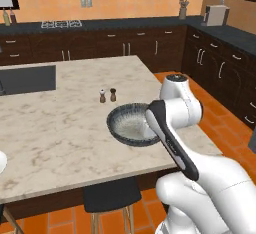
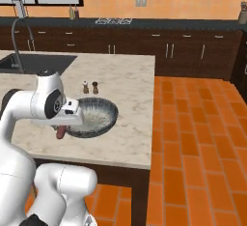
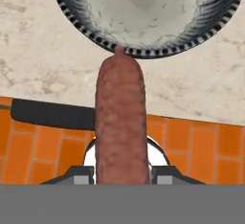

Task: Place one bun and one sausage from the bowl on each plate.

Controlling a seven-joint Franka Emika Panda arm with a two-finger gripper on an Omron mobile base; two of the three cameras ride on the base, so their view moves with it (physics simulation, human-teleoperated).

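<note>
**Sausage in hand, plate still to find**

Step in hand: carrying one sausage (image 3: 119, 122) out of the bowl (image 3: 76, 22). My fingers (image 3: 119, 173) pinch the dark red-brown sausage at its near end, w/ the rest sticking out along the hand view, centre frame. In right base view it hangs under my hand at left-centre, just off the bowl's left rim. The bowl sits near the table (image 1: 60, 128) front edge and looks empty inside.

Next, I judge: swing toward a plate, lower, let go w/o rolling it off.

Arm pose: elbow folded high, forearm sloping down across the bowl's right side in left base view, hand low over the table's near edge.
</note>
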